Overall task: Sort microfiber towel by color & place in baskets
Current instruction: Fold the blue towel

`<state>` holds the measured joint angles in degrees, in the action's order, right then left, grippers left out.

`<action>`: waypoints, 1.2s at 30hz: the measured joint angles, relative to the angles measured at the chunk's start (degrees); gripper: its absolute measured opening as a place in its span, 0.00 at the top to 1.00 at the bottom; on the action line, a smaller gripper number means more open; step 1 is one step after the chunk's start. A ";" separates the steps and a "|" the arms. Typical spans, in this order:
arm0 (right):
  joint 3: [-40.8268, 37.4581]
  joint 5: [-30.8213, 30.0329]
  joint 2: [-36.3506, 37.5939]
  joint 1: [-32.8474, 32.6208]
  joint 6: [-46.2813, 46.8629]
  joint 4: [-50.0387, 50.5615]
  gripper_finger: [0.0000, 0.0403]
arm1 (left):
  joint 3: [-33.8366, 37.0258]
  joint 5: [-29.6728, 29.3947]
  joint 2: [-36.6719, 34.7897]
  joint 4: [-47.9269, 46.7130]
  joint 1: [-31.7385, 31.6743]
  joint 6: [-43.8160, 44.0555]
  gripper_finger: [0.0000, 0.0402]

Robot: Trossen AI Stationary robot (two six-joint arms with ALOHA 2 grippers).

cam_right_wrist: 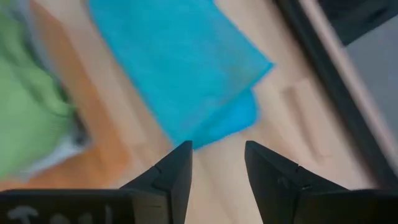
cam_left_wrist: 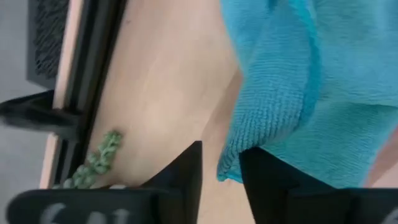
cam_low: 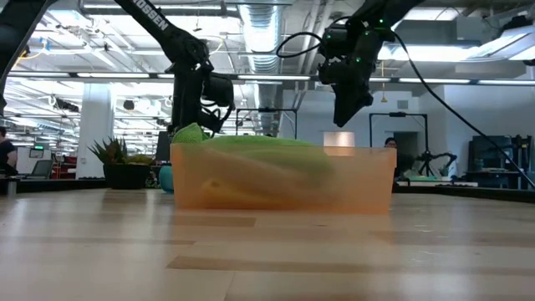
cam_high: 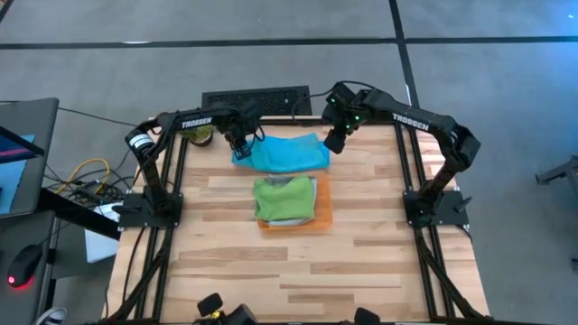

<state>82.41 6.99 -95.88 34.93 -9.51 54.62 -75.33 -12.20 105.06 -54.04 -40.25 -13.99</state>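
Looking down on your pale wooden plank worktop (cam_high: 361, 262), you have a bright blue microfiber towel (cam_high: 289, 152) spread flat near the far edge, between the two arms. Your left tool (cam_high: 239, 144) hangs over that towel's left end. In the left wrist view its two dark fingers (cam_left_wrist: 186, 171) stand apart with a narrow gap, and the blue towel's (cam_left_wrist: 292, 81) corner hangs just beside one finger; nothing is pinched in the gap, so read it as released. Your right tool (cam_high: 334, 142) hovers at the towel's right end, also released: the right wrist view shows its fingers (cam_right_wrist: 174, 171) spread with bare wood between them and the blue towel (cam_right_wrist: 180, 68) lying flat beyond the tips, not touched.

Just in front of the blue towel, near the middle of the worktop, sits the shallow orange rectangular tray with a low rim (cam_high: 322, 215). A crumpled green microfiber towel (cam_high: 284, 199) fills it, with a strip of grey cloth (cam_high: 293, 221) showing under its near edge. From the low view the green towel (cam_low: 259, 146) humps above the tray's translucent orange wall (cam_low: 368, 188), and both arms hang raised behind it.

A small green potted plant (cam_high: 200, 135) stands at the far left corner, close behind your left arm.
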 joint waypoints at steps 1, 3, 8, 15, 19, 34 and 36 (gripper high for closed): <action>0.00 1.80 0.00 0.27 1.09 -0.05 0.58 | 0.00 -0.76 0.00 -0.01 0.02 0.50 0.74; 0.00 5.59 0.00 1.09 3.65 -0.06 0.58 | 0.00 -1.25 0.00 -0.34 0.02 0.87 0.70; 0.00 8.16 0.00 3.01 9.57 -0.27 0.58 | 0.00 -0.44 -1.03 -3.79 0.01 4.64 0.66; -1.12 8.17 -0.02 3.79 14.30 -0.72 0.58 | 0.00 5.79 -8.63 -8.97 0.00 10.08 0.65; -1.14 8.17 -0.02 3.54 14.52 -1.31 0.58 | 0.81 11.74 -12.16 -12.19 0.71 11.32 0.65; -1.14 8.12 -0.02 2.54 14.04 -2.45 0.58 | 17.20 10.72 -13.67 6.41 7.80 -10.54 0.65; -1.14 8.10 -0.02 2.54 14.04 -2.53 0.58 | 18.31 8.59 -13.68 9.34 7.91 -14.42 0.65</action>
<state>81.28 15.09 -95.90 37.47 4.54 52.09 -57.02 -3.61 91.37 -44.70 -32.34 -28.41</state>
